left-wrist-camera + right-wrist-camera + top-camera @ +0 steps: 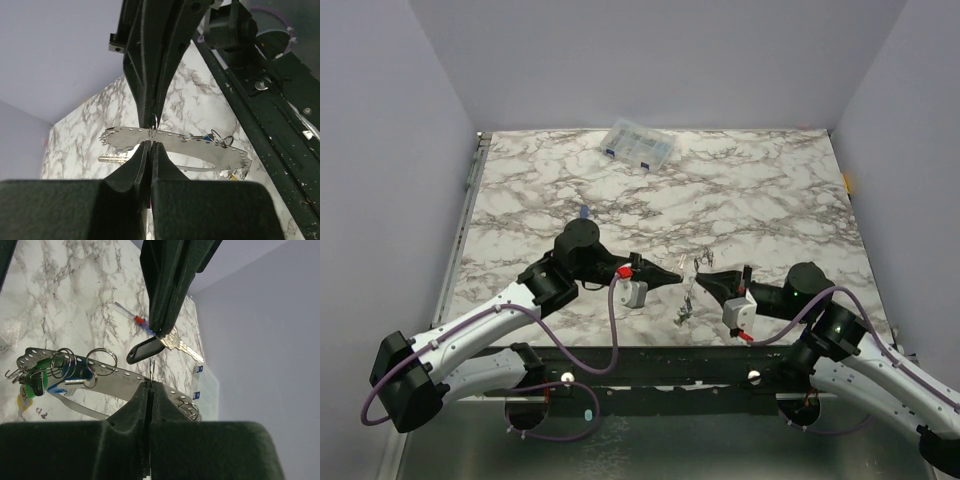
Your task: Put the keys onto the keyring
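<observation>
**Top view.** The left gripper (665, 276) and right gripper (703, 277) are set tip to tip above the near middle of the table (770, 200). The keyring (687, 300) hangs between them and reaches down toward the near edge. A clear box (638, 146) lies at the far edge.

**Left wrist view.** The left fingers are pressed together. A key (112, 159) juts out to the left from between them. The right gripper comes down from above, and its closed tips meet the keyring's perforated band. More keys (220, 140) are bunched on small rings at the band's right end.

**Right wrist view.** The right fingers are clamped on the edge of the band. The left gripper is seen above, pinching the key by its black tag, with the blade pointing right. Green, blue and yellow tags hang at the band's left end. A screwdriver (136, 318) lies on the table beyond.
</observation>
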Available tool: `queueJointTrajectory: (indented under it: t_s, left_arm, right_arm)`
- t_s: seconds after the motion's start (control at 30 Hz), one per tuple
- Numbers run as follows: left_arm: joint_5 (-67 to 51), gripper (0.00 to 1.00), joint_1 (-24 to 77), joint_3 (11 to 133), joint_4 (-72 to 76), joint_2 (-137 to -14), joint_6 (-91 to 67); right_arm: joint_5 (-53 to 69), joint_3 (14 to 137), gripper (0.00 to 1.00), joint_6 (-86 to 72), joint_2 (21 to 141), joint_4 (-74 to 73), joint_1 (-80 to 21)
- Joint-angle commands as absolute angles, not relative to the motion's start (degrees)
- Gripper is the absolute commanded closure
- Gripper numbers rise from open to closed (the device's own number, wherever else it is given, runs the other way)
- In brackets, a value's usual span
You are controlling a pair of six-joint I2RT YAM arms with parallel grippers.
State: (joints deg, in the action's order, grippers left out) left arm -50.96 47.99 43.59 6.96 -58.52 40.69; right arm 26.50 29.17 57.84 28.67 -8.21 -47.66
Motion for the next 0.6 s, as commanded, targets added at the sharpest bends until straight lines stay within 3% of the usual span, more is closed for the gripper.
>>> queueJointTrajectory:
  t_s: [0.0, 0.57]
  left_arm:
    - [-57.74, 1.0, 47.68, 42.6, 7.84, -58.88, 40.75]
    - [-60.65, 1.0, 47.71, 41.67, 7.93, -58.76, 40.57]
  right_arm:
    - [30.5, 32.78, 1.0, 54.39, 29.3, -7.29, -48.05]
    - [31.22, 32.55, 1.0, 53.21, 30.47, -9.27, -49.15]
